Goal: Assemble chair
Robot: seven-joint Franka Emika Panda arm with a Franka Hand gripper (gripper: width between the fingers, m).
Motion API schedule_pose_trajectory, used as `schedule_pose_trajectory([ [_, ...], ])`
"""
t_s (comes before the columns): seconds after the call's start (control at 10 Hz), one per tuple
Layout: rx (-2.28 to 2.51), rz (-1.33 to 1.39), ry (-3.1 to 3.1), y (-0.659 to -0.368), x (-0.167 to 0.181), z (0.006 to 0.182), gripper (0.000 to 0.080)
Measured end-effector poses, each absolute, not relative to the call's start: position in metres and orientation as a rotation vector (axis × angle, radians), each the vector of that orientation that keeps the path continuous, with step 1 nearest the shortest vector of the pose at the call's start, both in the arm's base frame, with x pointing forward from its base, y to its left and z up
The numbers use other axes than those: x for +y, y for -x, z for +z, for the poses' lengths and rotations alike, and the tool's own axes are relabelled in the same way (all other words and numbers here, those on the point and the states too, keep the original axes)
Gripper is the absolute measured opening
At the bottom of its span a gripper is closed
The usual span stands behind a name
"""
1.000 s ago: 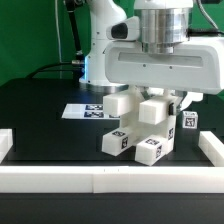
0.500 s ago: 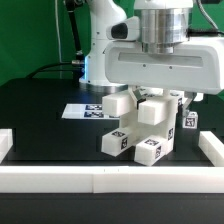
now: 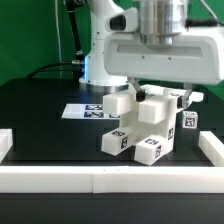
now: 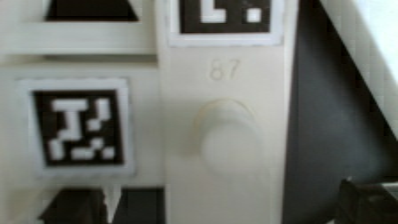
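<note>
Nearest in the exterior view, a long white front rail (image 3: 110, 180) crosses the table (image 3: 40, 130). A shorter rail (image 3: 4, 145) rises at the exterior view's left and another (image 3: 212, 148) at its right. Together the three rails fence in the dark working area.

Inside that area, a little to the exterior view's right of centre, stands the chair (image 3: 145, 125). It is a cluster of chunky white blocks joined at angles, with black-and-white tags on the faces nearest the front rail. A small tagged block (image 3: 188, 120) stands just beside the cluster on the exterior view's right; whether the two touch cannot be told.

Right over the chair hangs the arm's broad white wrist housing (image 3: 165, 50). The jaws show beneath it, spread wide open on either side of the chair's top.

The wrist view is filled from very close by a white chair part (image 4: 222, 130) with a round raised boss on it. One tag (image 4: 80, 125) lies beside the boss and another (image 4: 226, 12) sits at the picture's edge.

Farther back on the table, at the exterior view's left of the chair, lies the marker board (image 3: 85, 110). Behind it rises the arm's base (image 3: 100, 60).
</note>
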State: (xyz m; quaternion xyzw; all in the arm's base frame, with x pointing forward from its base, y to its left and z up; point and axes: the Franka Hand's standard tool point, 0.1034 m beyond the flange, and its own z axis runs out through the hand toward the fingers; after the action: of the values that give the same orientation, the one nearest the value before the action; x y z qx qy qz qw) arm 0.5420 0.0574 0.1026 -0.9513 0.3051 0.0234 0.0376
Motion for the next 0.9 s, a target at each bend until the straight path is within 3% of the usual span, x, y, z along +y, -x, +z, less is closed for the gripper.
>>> schedule_pose_trajectory([
  [0.3, 0.977, 0.072, 2.870, -0.530, 0.069, 0.136, 0.0649],
  [0.9, 1.114, 0.117, 2.820, -0.501, 0.128, 0.139, 0.0649],
])
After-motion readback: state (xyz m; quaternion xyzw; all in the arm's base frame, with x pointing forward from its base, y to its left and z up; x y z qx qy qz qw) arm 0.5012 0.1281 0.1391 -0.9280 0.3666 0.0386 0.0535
